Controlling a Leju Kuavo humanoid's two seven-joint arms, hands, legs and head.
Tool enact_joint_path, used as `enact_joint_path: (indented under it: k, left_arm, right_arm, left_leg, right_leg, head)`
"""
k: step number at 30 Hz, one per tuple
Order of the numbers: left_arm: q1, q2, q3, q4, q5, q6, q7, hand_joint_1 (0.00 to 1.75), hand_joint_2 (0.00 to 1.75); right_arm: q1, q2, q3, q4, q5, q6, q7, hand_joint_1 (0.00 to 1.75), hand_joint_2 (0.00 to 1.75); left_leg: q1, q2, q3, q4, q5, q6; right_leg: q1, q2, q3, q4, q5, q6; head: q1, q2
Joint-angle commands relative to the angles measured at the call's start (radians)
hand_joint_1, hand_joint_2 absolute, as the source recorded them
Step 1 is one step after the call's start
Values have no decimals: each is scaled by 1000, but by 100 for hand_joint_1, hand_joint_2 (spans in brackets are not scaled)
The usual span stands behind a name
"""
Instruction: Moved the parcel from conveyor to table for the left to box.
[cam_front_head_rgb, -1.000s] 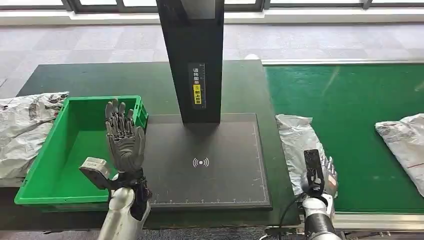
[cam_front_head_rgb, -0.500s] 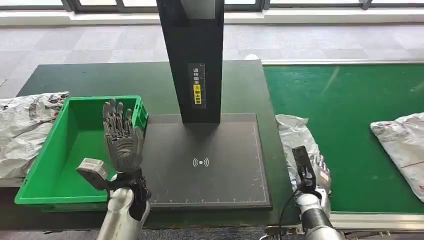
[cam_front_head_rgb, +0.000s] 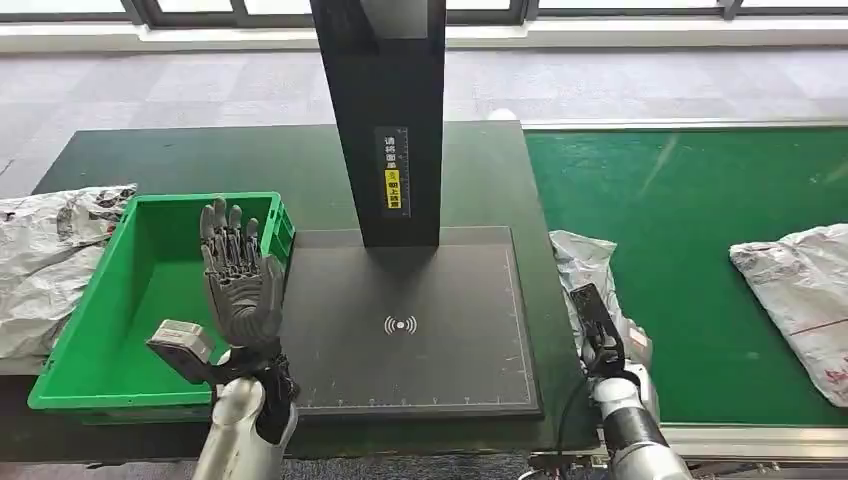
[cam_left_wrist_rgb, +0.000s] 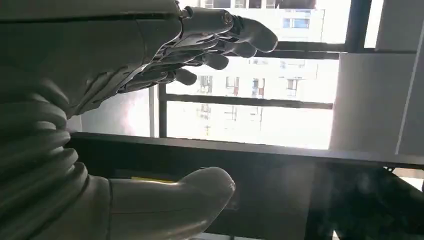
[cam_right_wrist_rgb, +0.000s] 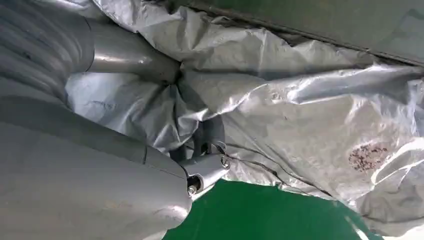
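At the conveyor's (cam_front_head_rgb: 700, 200) near left edge, needed the right hand (cam_front_head_rgb: 605, 340), clamped on the grey parcel (cam_front_head_rgb: 590, 270), to lift it clear before swinging left to the black table (cam_front_head_rgb: 450, 300), with the left hand (cam_front_head_rgb: 240, 285) held up, fingers apart and holding nothing.

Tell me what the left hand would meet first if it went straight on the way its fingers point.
Probably nothing solid: the left hand is raised with open fingers pointing upward, above the green bin's right wall. Its wrist view shows only windows ahead; depth is unclear.
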Motion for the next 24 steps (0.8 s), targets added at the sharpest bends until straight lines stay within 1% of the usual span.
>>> enact_joint_path:
  k: [1, 2, 3, 4, 5, 6, 7, 8, 9, 10, 11, 12, 13, 14, 15, 16, 18, 19, 21, 24]
  left_arm:
    - [103, -60, 15, -2, 5, 14, -21, 0, 175]
    - [103, -60, 20, -2, 7, 10, -21, 0, 175]
    - [101, -60, 25, -1, 5, 2, -21, 0, 175]
    - [99, -60, 28, 1, 4, -3, -21, 0, 175]
    - [95, -60, 33, 5, 2, -10, -21, 0, 175]
    - [94, -60, 34, 6, 2, -14, -21, 0, 175]
    - [92, -60, 38, 7, 2, -21, -21, 0, 175]
    - [92, -60, 38, 7, 2, -21, -21, 0, 175]
    - [91, -60, 39, 8, 2, -23, -21, 0, 175]
    - [89, -60, 43, 12, 1, -33, -21, 0, 175]
    - [88, -60, 45, 14, 1, -36, -21, 0, 175]
    - [86, -60, 47, 16, -1, -41, -21, 0, 175]
    - [85, -60, 49, 18, -1, -44, -21, 0, 175]
    - [84, -60, 51, 19, -1, -46, -21, 0, 175]
    - [84, -60, 51, 19, -1, -46, -21, 0, 175]
    - [84, -60, 51, 19, -1, -46, -21, 0, 175]
    - [84, -60, 51, 19, -1, -46, -21, 0, 175]
    - [86, -60, 57, 18, -2, -54, -21, 0, 175]
    - [86, -60, 57, 18, -2, -54, -21, 0, 175]
    - [86, -60, 59, 19, -3, -57, -21, 0, 175]
  right_arm:
    - [-1, 28, -60, 24, -154, 242, -249, 175, 175]
    - [-1, 35, -75, 11, -196, 299, -307, 175, 175]
    - [2, 43, -91, -9, -244, 357, -353, 175, 175]
    - [5, 48, -94, -29, -278, 397, -394, 175, 175]
    - [14, 62, -108, -79, -343, 469, -443, 175, 175]
    - [35, 73, -92, -143, -389, 511, -443, 175, 175]
    - [64, 89, -74, -244, -470, 562, -443, 175, 175]
    - [64, 89, -74, -244, -470, 562, -443, 175, 175]
    - [80, 98, -60, -295, -506, 578, -443, 175, 175]
    - [126, 116, -36, -417, -602, 624, -443, 175, 175]
    - [145, 123, -17, -470, -648, 632, -443, 175, 175]
    - [164, 131, -5, -526, -681, 638, -443, 175, 175]
    - [183, 141, 9, -574, -715, 643, -443, 175, 175]
    - [194, 144, 20, -598, -728, 643, -443, 175, 175]
    - [194, 144, 20, -598, -728, 643, -443, 175, 175]
    - [194, 144, 20, -598, -728, 643, -443, 175, 175]
    - [194, 144, 20, -598, -728, 643, -443, 175, 175]
    - [232, 171, 40, -712, -774, 658, -443, 175, 175]
    - [232, 171, 40, -712, -774, 658, -443, 175, 175]
    - [237, 179, 47, -723, -774, 653, -443, 175, 175]
  left_leg:
    - [-1, 7, 6, -3, -2, 2]
    - [-1, 6, 5, -2, -2, 2]
    - [-1, 9, 6, -3, -3, 2]
    - [-1, 8, 5, -2, -3, 1]
    - [-1, 10, 6, -3, -3, 2]
    - [-1, 10, 4, -2, -3, 1]
    - [-1, 14, 5, -2, -4, 0]
    - [0, 16, 2, -1, -4, -1]
    - [-1, 23, 2, -2, -7, -3]
    - [1, 30, -4, -2, -10, -4]
    - [2, 34, 0, -3, -12, -5]
    - [3, 31, 1, -3, -12, -5]
    - [2, 29, 2, -4, -11, -5]
    - [2, 26, 9, -4, -10, -5]
    - [2, 21, 10, -5, -9, -5]
    - [3, 20, 11, -5, -9, -5]
    - [3, 17, 9, -6, -8, -6]
    - [3, 18, 10, -6, -8, -6]
    - [3, 14, 5, -5, -6, -7]
    - [2, 15, 7, -5, -7, -6]
  right_leg:
    - [1, -2, 5, -4, -1, -1]
    - [1, -1, 4, -2, -1, -1]
    - [1, -1, 5, -3, -1, -1]
    - [1, 0, 4, -2, -1, -1]
    - [1, 1, 4, -3, -1, -1]
    - [1, 5, 2, -1, -1, -1]
    - [0, 7, 1, -1, -1, -2]
    - [0, 13, -3, 0, 0, -3]
    - [0, 18, -2, 1, 0, -4]
    - [0, 27, -5, 1, 2, -5]
    - [0, 30, -3, 0, 1, -6]
    - [0, 29, -3, 1, 0, -6]
    - [-1, 25, -3, 1, -1, -6]
    - [-1, 22, -4, 1, -1, -6]
    - [0, 15, -2, 2, -4, -8]
    - [1, 12, 0, 2, -5, -8]
    - [1, 12, -1, 3, -4, -9]
    - [1, 12, 0, 2, -4, -9]
    - [2, 11, -4, 3, -4, -8]
    - [3, 8, -1, 2, -4, -7]
  head:
    - [0, 0]
    - [0, 0]
    - [0, 0]
    - [0, 0]
    - [0, 0]
    - [0, 0]
    - [0, 0]
    - [0, 0]
    - [0, 0]
    - [0, 0]
    - [0, 0]
    - [0, 0]
    - [0, 0]
    - [0, 0]
    - [0, 0]
    - [0, 0]
    - [0, 0]
    - [0, 0]
    - [0, 0]
    - [0, 0]
